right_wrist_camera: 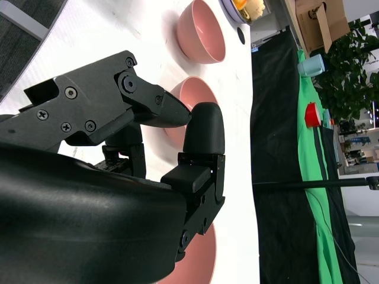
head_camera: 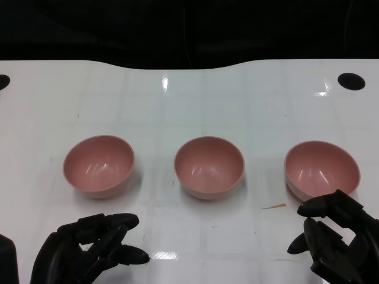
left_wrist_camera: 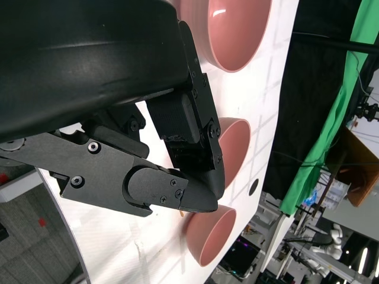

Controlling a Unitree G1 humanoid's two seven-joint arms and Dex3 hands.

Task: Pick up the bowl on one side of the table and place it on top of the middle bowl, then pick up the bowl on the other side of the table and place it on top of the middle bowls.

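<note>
Bowls unstacked; right hand nearest its side bowl

Middle bowl [head_camera: 209,167] stands upright on the white table [head_camera: 189,100], a pink bowl well apart on each side. Right bowl [head_camera: 322,169] lies just ahead of the right hand [head_camera: 337,239], whose fingertips sit just beside its near rim; the fingers are parted and hold nothing. Left bowl [head_camera: 99,165] lies ahead of the left hand [head_camera: 89,248], near but apart; that hand also holds nothing, fingers loosely curled. A small orange speck [head_camera: 273,206] lies between middle and right bowls. Judgement: no obstruction to either reach.
</note>
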